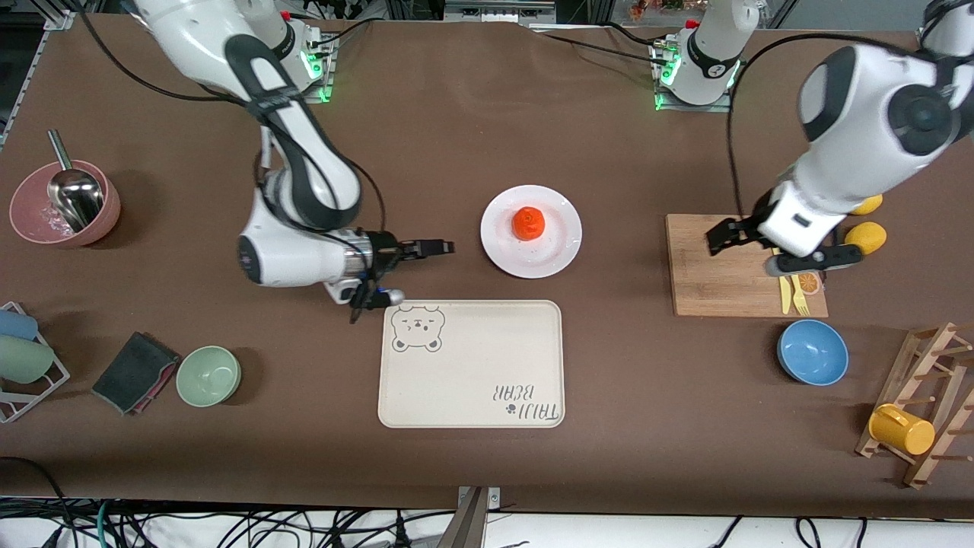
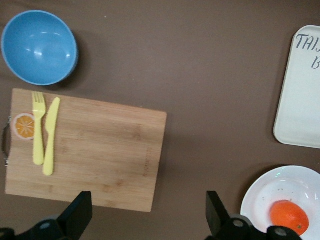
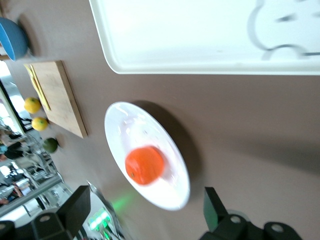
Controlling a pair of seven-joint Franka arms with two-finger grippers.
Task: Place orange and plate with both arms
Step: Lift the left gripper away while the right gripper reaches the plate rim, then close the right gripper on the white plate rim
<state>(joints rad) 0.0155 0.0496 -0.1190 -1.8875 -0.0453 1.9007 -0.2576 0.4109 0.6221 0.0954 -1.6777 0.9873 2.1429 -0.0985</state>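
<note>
The orange [image 1: 528, 222] sits in the white plate [image 1: 555, 255] at the table's middle, farther from the front camera than the bear tray. My right gripper [image 1: 440, 247] is open and empty, well above the table beside the plate on the right arm's side, pointing at it. In the right wrist view the orange [image 3: 144, 165] and plate [image 3: 150, 131] lie just ahead of that gripper [image 3: 145, 216]. My left gripper [image 1: 727, 234] is open and empty over the cutting board's edge. The left wrist view shows this gripper [image 2: 148, 220], the plate [image 2: 285, 190] and the orange [image 2: 289, 216].
The cream bear tray [image 1: 472, 365] lies nearer the camera than the plate. A wooden cutting board [image 1: 715, 274] with yellow cutlery, two lemons [image 1: 867, 236], a blue bowl [image 1: 813, 352] and a mug rack [image 1: 921, 411] are toward the left arm's end. A green bowl [image 1: 208, 374] and pink bowl [image 1: 65, 204] are toward the right arm's end.
</note>
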